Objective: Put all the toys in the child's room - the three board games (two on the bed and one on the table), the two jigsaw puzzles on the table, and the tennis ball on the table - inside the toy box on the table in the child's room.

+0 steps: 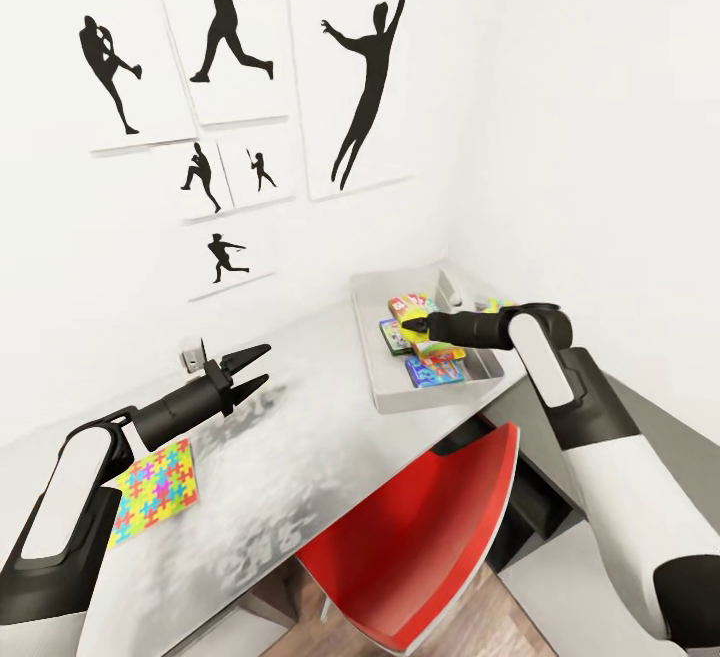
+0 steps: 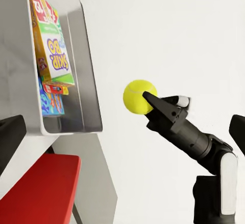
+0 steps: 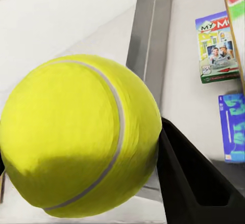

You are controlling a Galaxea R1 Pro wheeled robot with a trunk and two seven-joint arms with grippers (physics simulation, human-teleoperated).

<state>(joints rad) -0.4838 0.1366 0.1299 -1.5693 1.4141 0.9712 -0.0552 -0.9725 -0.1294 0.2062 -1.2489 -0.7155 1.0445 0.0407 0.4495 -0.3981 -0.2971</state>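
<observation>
Tennis ball (image 2: 138, 96), small, yellow-green and felt-covered, clamped between the black fingers of the right gripper (image 1: 412, 322) and carried above the shallow light grey toy box (image 1: 385, 392) at the far end of the pale grey table (image 1: 300, 437). Held high enough to pass the low sloping wall, probably so as to drop among the printed card boxes already inside: white-green SKIP-BO box (image 2: 53, 50), blue cartoon box (image 1: 432, 370). Left gripper (image 1: 252, 369) parked over bare tabletop, jaws apart and empty, near the bright jigsaw puzzle board (image 1: 155, 490) lying flat by the table's near edge, seemingly next in line. Red chair (image 1: 420, 537) tucked under the table edge.
</observation>
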